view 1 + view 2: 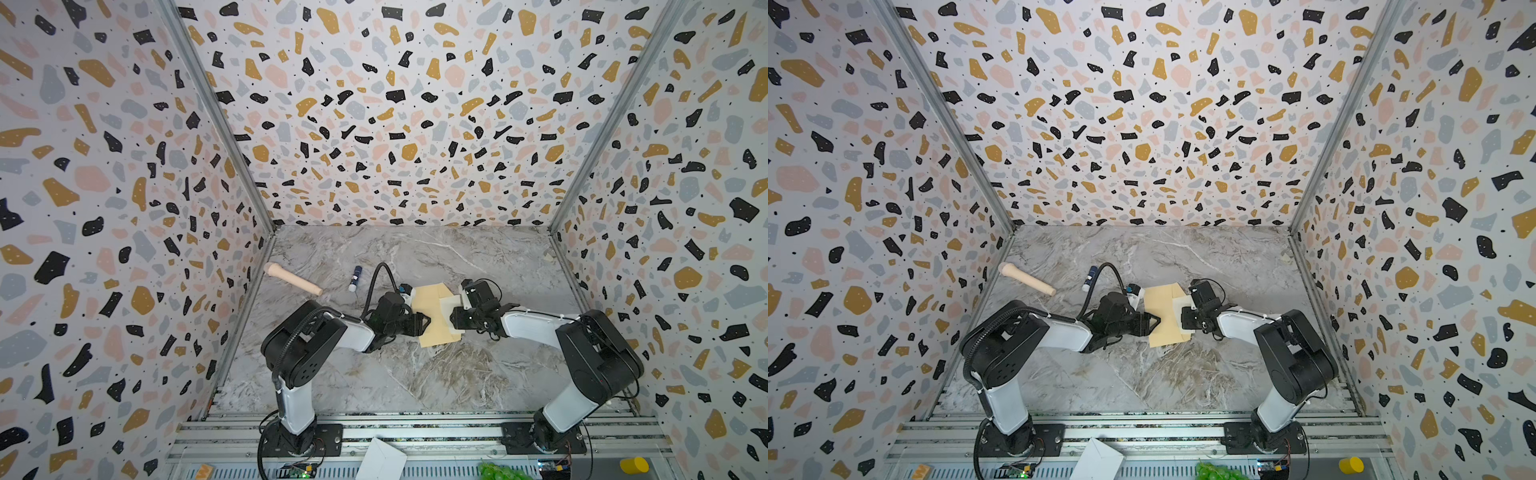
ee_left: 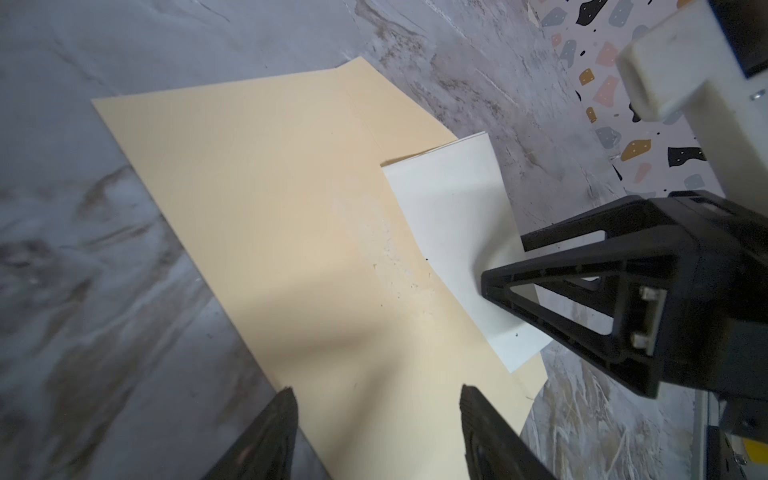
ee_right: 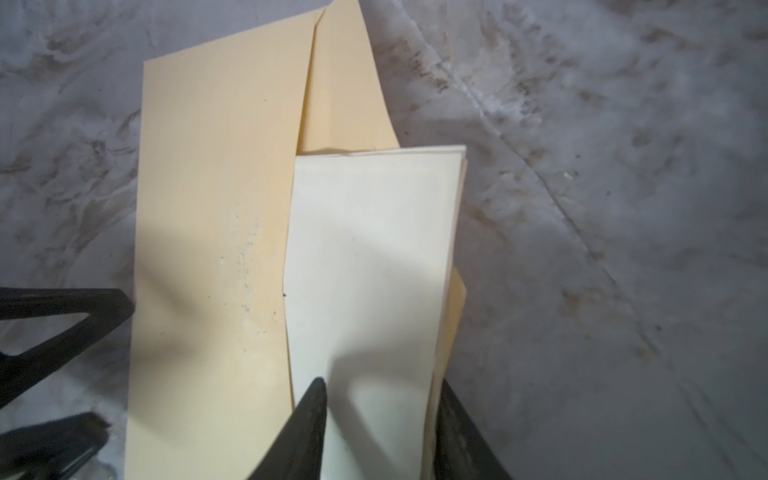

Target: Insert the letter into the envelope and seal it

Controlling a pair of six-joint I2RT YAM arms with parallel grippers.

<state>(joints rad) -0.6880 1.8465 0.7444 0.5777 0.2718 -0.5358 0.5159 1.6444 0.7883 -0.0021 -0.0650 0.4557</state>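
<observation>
Lying apart at the back left of the table (image 1: 415, 374): a wooden handle (image 1: 293, 279) and a glue stick (image 1: 354, 278). Resting mid-table: the envelope (image 1: 432, 299), with the letter (image 3: 370, 257) sticking partway out of its mouth, inner end hidden. Standing wide open at the envelope's edge, gripping nothing: the left gripper (image 2: 376, 390). Bracketing the letter's outer end, partly open, not pinching: the right gripper (image 3: 382, 382), tips showing left of its wrist in both top views.

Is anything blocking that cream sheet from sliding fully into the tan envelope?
Nothing visible does. The letter is already partly tucked under the top layer of the envelope; only the right pincer is at its outer end.
</observation>
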